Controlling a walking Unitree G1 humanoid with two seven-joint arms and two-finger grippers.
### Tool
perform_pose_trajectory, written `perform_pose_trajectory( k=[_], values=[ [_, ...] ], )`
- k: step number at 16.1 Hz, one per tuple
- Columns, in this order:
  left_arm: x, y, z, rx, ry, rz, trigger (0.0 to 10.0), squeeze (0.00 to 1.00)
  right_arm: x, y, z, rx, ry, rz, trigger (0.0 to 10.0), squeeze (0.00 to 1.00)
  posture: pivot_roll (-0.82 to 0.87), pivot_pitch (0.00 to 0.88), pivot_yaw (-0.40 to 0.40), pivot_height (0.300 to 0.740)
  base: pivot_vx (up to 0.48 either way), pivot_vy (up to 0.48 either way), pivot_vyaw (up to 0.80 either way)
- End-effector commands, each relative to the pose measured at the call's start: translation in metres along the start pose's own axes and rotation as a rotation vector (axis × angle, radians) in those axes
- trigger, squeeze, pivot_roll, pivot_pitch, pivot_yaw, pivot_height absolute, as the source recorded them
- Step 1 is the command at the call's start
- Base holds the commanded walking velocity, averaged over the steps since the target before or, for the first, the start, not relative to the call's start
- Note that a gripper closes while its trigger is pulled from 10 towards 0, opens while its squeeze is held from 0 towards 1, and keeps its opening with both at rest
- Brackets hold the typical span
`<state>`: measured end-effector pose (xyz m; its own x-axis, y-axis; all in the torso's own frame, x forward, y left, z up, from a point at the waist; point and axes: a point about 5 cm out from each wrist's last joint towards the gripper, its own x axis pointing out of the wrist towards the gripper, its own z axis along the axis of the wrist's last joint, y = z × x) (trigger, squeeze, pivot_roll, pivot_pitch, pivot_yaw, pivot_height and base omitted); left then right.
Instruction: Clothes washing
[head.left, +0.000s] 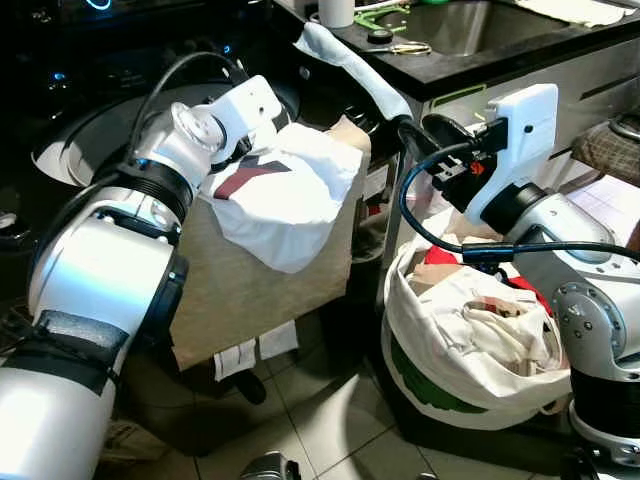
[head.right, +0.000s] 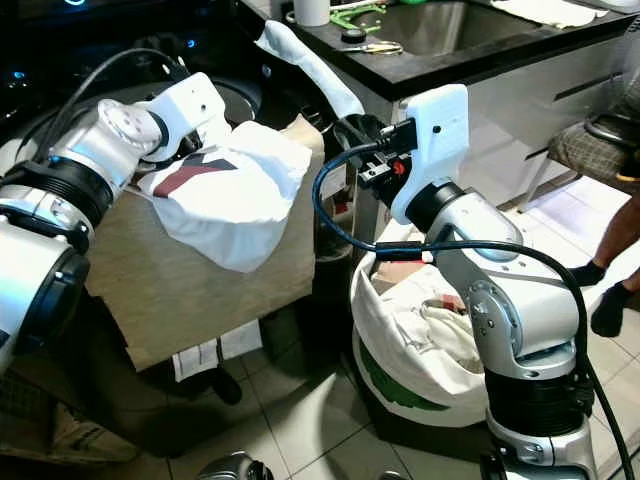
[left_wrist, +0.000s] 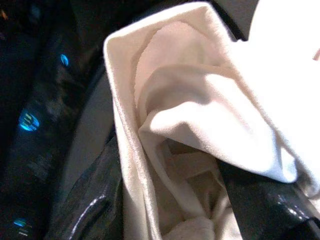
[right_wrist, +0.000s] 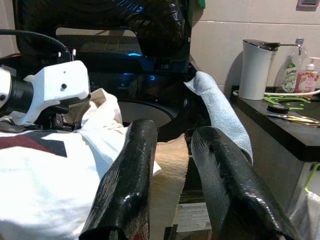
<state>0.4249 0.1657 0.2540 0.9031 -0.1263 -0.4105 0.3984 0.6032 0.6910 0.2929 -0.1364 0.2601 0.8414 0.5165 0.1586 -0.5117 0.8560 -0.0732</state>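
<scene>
A white garment (head.left: 285, 190) with a dark red and black mark hangs over the rim of the dark top-loading washing machine (head.left: 95, 135). My left gripper (head.left: 266, 150) is open around part of it, and its fingers are buried in the folds; one finger (left_wrist: 260, 200) pokes out under the cloth. My right gripper (right_wrist: 174, 132) is open and holds nothing. It hovers just right of the garment, above the white laundry bag (head.left: 440, 370) full of clothes.
A sheet of brown cardboard hangs down the machine's front. A light blue cloth (head.left: 350, 62) lies over the corner beside the black counter (head.left: 480, 60) with sink and scissors. A person's legs (head.right: 610, 270) stand at the far right on the tiled floor.
</scene>
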Motion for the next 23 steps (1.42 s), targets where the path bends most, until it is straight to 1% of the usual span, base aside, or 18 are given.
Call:
perform_pose_trajectory(
  k=[1, 2, 3, 4, 5, 6, 7, 8, 9, 11, 12, 14, 16, 18, 20, 21, 22, 23],
  values=[
    [-0.003, 0.004, 0.003, -0.128, -0.011, -0.036, 10.0, 0.0, 0.002, 0.002, 0.003, -0.005, -0.001, 0.016, 10.0, 0.0, -0.06, 0.0, 0.108, 0.719, 0.0, 0.0, 0.0],
    [-0.005, 0.006, 0.007, -0.192, -0.034, -0.06, 10.0, 0.0, 0.001, 0.001, 0.002, -0.009, 0.002, 0.018, 10.0, 0.0, -0.06, 0.0, 0.107, 0.719, 0.0, 0.0, 0.0],
    [-0.005, 0.006, 0.007, -0.192, -0.034, -0.06, 10.0, 0.0, 0.001, 0.001, 0.002, -0.009, 0.002, 0.018, 10.0, 0.0, -0.06, 0.0, 0.107, 0.719, 0.0, 0.0, 0.0],
    [-0.008, 0.015, 0.015, -0.285, -0.098, -0.004, 10.0, 0.0, 0.001, -0.001, 0.002, -0.013, 0.001, 0.01, 10.0, 0.0, -0.06, 0.0, 0.105, 0.719, 0.0, 0.0, 0.0],
    [-0.013, 0.034, 0.02, -0.365, -0.156, 0.22, 10.0, 0.0, 0.001, -0.007, 0.004, -0.01, -0.011, -0.032, 10.0, 0.0, -0.06, 0.0, 0.104, 0.719, 0.0, 0.0, 0.0],
    [-0.02, 0.048, 0.023, -0.271, -0.173, 0.363, 10.0, 0.0, 0.002, -0.013, 0.006, -0.014, -0.023, -0.074, 10.0, 0.0, -0.06, 0.0, 0.105, 0.719, 0.0, 0.0, 0.0],
    [-0.023, 0.053, 0.025, -0.293, -0.191, 0.385, 10.0, 0.0, 0.003, -0.019, 0.008, -0.031, -0.034, -0.117, 10.0, 0.0, -0.06, 0.0, 0.11, 0.719, 0.0, 0.0, 0.0],
    [-0.023, 0.053, 0.026, -0.298, -0.196, 0.37, 10.0, 0.0, 0.003, -0.021, 0.009, -0.037, -0.038, -0.133, 10.0, 0.0, -0.07, 0.0, 0.113, 0.719, 0.0, 0.0, 0.0],
    [-0.023, 0.053, 0.029, -0.273, -0.202, 0.363, 10.0, 0.0, 0.002, -0.025, 0.01, -0.035, -0.046, -0.159, 10.0, 0.0, -0.06, 0.0, 0.113, 0.719, 0.0, 0.0, 0.0],
    [-0.026, 0.057, 0.035, -0.187, -0.216, 0.434, 10.0, 0.0, 0.002, -0.027, 0.011, -0.024, -0.055, -0.188, 10.0, 0.0, -0.07, 0.0, 0.116, 0.719, 0.0, 0.0, 0.0],
    [-0.026, 0.057, 0.037, -0.184, -0.225, 0.431, 10.0, 0.0, 0.002, -0.026, 0.011, -0.023, -0.056, -0.188, 10.0, 0.0, -0.07, 0.0, 0.12, 0.719, 0.0, 0.0, 0.0],
    [-0.03, 0.053, 0.058, -0.32, -0.454, 0.268, 10.0, 0.0, 0.001, -0.021, 0.011, -0.01, -0.061, -0.171, 10.0, 0.0, -0.09, 0.0, 0.125, 0.719, 0.0, 0.0, 0.0],
    [-0.032, 0.045, 0.063, -0.429, -0.607, 0.094, 10.0, 0.0, 0.001, -0.017, 0.009, -0.011, -0.042, -0.111, 10.0, 0.0, -0.08, 0.0, 0.114, 0.719, 0.0, 0.0, 0.0],
    [-0.037, 0.025, 0.059, -0.412, -0.833, -0.146, 10.0, 0.0, 0.002, -0.003, 0.005, -0.045, -0.001, 0.03, 10.0, 0.0, -0.07, 0.0, 0.083, 0.719, 0.0, 0.0, 0.0],
    [-0.052, 0.012, 0.053, -0.45, -0.983, -0.301, 10.0, 0.0, 0.004, -0.001, 0.004, -0.032, -0.001, 0.048, 10.0, 0.0, -0.06, 0.0, 0.068, 0.719, 0.0, 0.0, 0.0],
    [-0.062, 0.002, 0.045, -0.451, -1.022, -0.39, 10.0, 0.0, 0.004, 0.0, 0.003, -0.027, 0.001, 0.053, 10.0, 0.0, -0.06, 0.0, 0.063, 0.719, 0.0, 0.0, 0.0],
    [-0.077, -0.025, 0.023, -0.416, -0.996, -0.574, 10.0, 0.0, 0.004, 0.001, 0.002, -0.022, 0.007, 0.061, 10.0, 0.0, -0.05, 0.0, 0.057, 0.719, 0.0, 0.0, 0.0],
    [-0.077, -0.025, 0.023, -0.416, -0.996, -0.574, 10.0, 0.0, 0.004, 0.001, 0.002, -0.022, 0.007, 0.061, 10.0, 0.0, -0.05, 0.0, 0.057, 0.719, 0.0, 0.0, 0.0]
  ],
)
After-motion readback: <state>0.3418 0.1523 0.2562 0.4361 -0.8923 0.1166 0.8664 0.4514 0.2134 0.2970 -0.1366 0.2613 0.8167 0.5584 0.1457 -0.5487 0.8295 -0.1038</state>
